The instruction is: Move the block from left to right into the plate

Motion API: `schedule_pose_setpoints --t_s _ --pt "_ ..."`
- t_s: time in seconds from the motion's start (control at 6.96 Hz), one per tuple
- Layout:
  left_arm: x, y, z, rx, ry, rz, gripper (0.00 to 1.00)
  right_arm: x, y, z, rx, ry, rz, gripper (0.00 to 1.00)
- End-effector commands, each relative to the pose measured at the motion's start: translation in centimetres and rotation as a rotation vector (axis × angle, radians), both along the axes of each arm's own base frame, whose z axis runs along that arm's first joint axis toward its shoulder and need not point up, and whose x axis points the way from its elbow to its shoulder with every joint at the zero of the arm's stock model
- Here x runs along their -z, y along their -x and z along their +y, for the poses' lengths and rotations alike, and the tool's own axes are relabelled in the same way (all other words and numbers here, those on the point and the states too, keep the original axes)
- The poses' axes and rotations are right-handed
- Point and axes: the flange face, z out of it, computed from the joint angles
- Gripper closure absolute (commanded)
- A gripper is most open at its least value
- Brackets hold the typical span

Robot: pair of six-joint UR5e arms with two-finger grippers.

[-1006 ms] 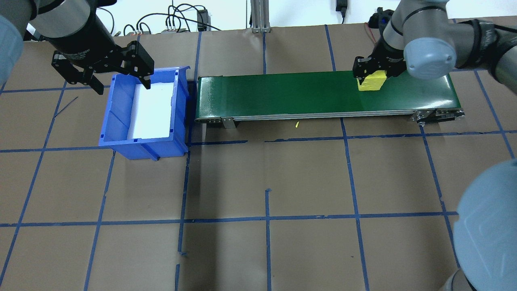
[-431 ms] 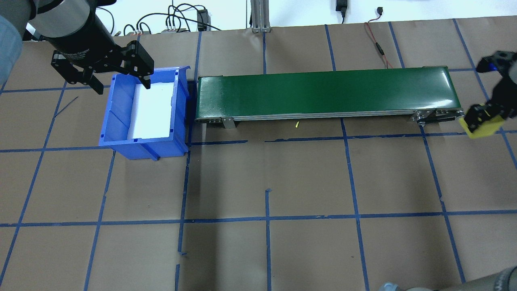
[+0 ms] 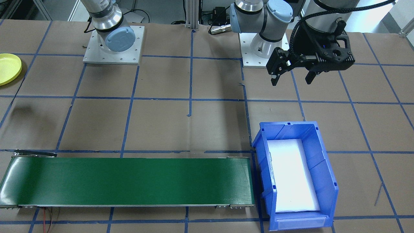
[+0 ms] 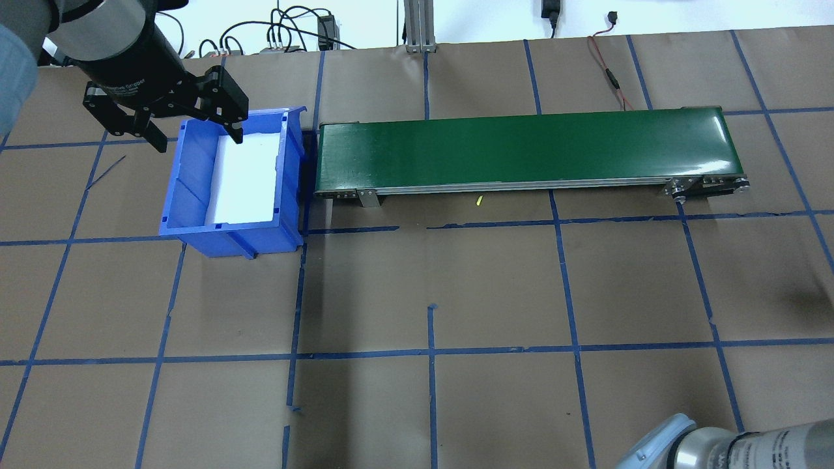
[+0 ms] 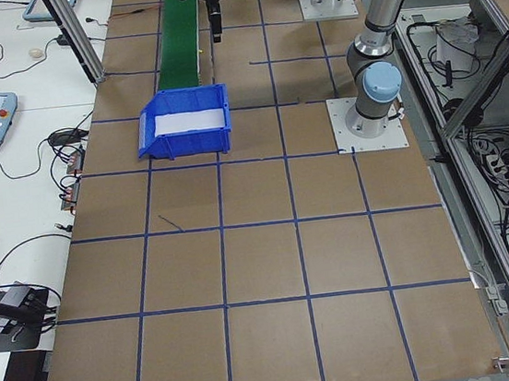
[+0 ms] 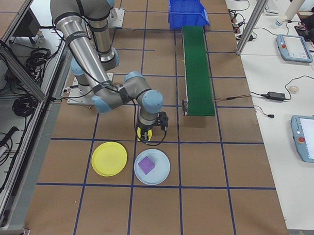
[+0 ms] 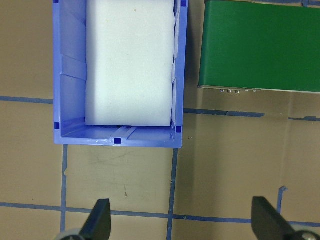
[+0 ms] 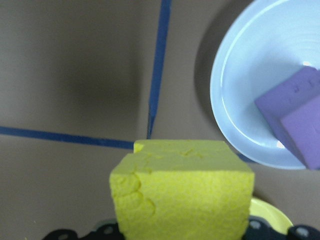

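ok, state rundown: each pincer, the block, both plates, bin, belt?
left pincer: open, empty, hanging by the bin's far end
right pincer: shut on the yellow block
yellow block: held off the table, short of the plates
yellow plate: empty
light blue plate: holds a purple block
blue bin: white pad inside, no blocks
green belt: nothing on it

Bin (image 4: pixel 231 179) at 9 o'clock end of conveyor (image 4: pixel 528 151), two plates side by side past its 3 o'clock end, plate (image 6: pixel 109 158) toward robot, other plate (image 6: pixel 152 167) holding block (image 6: pixel 146 164), yellow block (image 6: pixel 144 133) short of both plates.
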Motion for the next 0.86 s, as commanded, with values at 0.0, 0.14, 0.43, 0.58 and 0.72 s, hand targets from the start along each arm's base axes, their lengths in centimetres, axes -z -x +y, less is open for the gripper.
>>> schedule_pose_setpoints --t_s 0.0,0.14,0.43,0.58,0.72 --pt "0.0 0.0 0.0 0.0 0.001 0.0 0.0 0.5 5.7 8.6 0.074 0.002 -0.035 0.81" --pt "0.1 0.0 0.0 0.0 -0.002 -0.005 0.0 1.8 6.6 11.0 0.113 0.001 -0.06 0.78" --pt "0.1 0.0 0.0 0.0 -0.002 -0.003 0.0 3.5 7.1 12.1 0.111 0.003 -0.089 0.05" --pt "0.1 0.0 0.0 0.0 -0.002 -0.003 0.0 5.3 7.4 12.2 0.077 -0.016 -0.123 0.0" --pt "0.1 0.0 0.0 0.0 -0.004 -0.002 0.0 6.0 7.7 12.1 0.077 -0.019 -0.134 0.0"
